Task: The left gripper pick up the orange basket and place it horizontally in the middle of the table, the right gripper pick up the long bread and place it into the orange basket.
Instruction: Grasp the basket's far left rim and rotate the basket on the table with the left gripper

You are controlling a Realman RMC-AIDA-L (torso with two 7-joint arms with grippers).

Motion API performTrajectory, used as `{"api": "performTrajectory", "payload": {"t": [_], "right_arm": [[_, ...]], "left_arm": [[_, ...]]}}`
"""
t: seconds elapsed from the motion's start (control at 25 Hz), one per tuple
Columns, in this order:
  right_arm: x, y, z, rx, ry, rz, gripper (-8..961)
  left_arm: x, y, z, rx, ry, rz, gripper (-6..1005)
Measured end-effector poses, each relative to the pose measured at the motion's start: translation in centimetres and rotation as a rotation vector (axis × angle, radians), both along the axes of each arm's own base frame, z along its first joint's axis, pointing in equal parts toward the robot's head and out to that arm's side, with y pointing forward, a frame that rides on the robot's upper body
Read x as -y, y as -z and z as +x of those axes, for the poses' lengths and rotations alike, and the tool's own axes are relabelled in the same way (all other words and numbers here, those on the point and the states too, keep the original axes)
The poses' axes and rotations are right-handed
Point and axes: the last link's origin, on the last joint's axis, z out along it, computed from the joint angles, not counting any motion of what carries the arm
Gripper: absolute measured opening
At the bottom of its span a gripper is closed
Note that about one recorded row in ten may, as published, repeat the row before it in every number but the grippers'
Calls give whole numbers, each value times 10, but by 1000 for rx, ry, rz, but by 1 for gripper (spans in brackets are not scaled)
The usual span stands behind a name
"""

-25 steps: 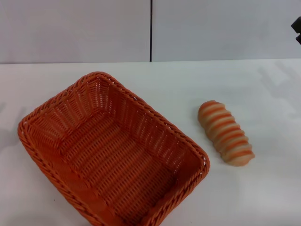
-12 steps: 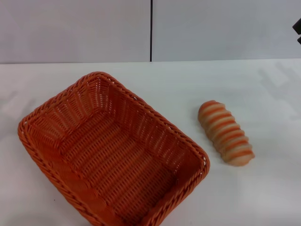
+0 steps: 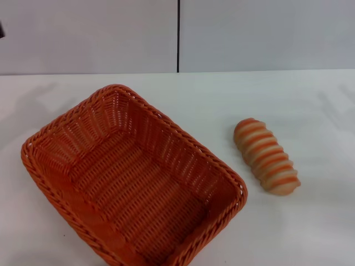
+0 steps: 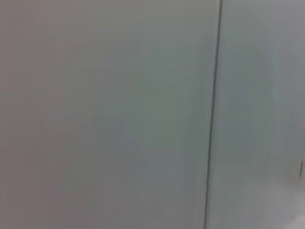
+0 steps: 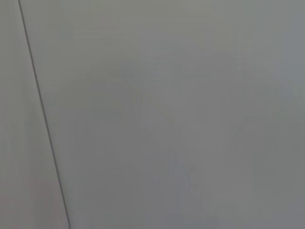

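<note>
The orange basket [image 3: 133,183] lies empty on the white table [image 3: 222,100], left of the middle, with its long side running diagonally. To its right the long bread [image 3: 267,157] rests on the table by itself, apart from the basket, its striped top facing up. A thin dark sliver at the far left edge of the head view looks like part of the left gripper [image 3: 1,29], high above the table and far from the basket. The right gripper is out of view. Both wrist views show only a grey wall.
A grey panelled wall with a dark vertical seam [image 3: 178,36] stands behind the table. The same kind of seam crosses the left wrist view [image 4: 213,114] and the right wrist view [image 5: 43,114].
The dark tip of the right gripper at the upper right edge has left the head view. A dark sliver has appeared at the upper left edge. Basket and bread have not moved.
</note>
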Motion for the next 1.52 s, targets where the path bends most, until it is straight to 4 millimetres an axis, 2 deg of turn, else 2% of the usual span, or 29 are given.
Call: {"api": "performTrajectory", "payload": {"t": [0.12, 0.4, 0.52, 0.56, 0.6, 0.76, 0.84, 1.04, 1.24, 1.52], "right_arm": [[4, -1, 3, -4, 8, 5, 666], [15, -2, 9, -14, 20, 14, 665], [16, -2, 9, -18, 23, 17, 665], [16, -2, 9, -19, 24, 17, 666], [17, -2, 10, -20, 25, 17, 666], [19, -4, 11, -20, 31, 22, 666], [20, -6, 13, -22, 40, 33, 666], [22, -9, 17, -27, 56, 52, 665], [20, -9, 17, -23, 58, 53, 665], [18, -9, 17, -10, 62, 49, 665]], "left_arm": [[-6, 1, 11, -52, -5, -34, 746], [-24, 9, 51, -258, -45, -143, 807], [-27, 12, 57, -292, -63, -162, 820], [-33, 22, 68, -393, -122, -213, 820], [-35, 28, 70, -440, -163, -234, 820], [-38, 34, 76, -481, -177, -251, 818], [-46, 52, 87, -598, -258, -301, 817], [-48, 65, 92, -712, -296, -334, 813], [-52, 89, 94, -857, -335, -353, 808], [-57, 113, 85, -884, -377, -411, 802]]}}
